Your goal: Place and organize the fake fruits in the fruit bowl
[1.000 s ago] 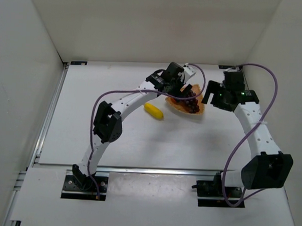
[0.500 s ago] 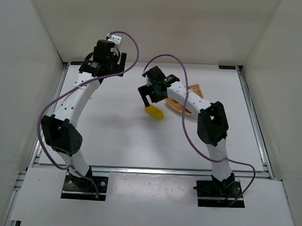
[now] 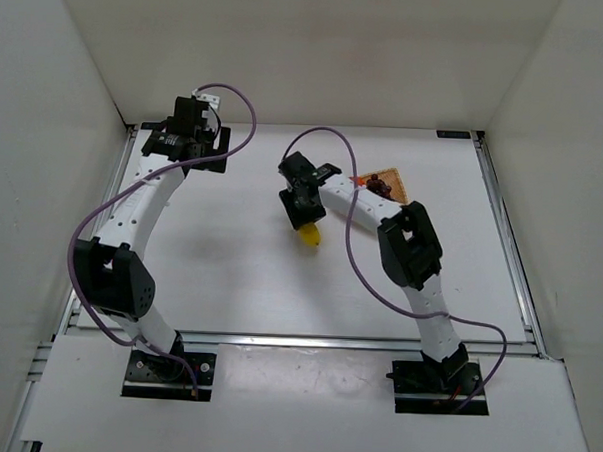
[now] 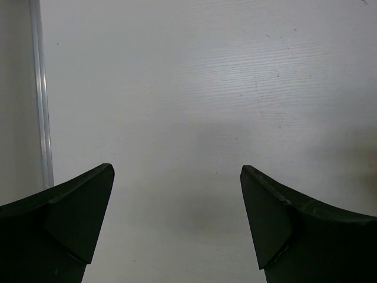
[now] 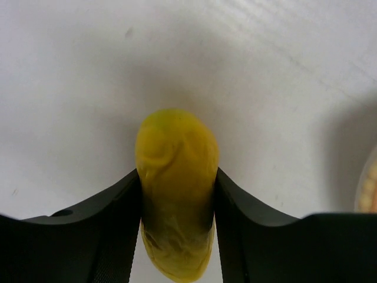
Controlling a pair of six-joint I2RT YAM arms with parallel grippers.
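The right gripper (image 5: 177, 197) pinches the banana (image 5: 175, 147) across its middle; probably light, stiff, slippery plastic.

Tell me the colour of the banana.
The banana is yellow, clearest in the right wrist view.

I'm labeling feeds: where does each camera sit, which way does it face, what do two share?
Top external: above and behind left arm and right arm, both shown, looking down at table, banana, wicker basket.
Left wrist: faces bare table; open left gripper shows.
Right wrist: faces down; right gripper closed on the banana.
Shared: top and right wrist show the banana.
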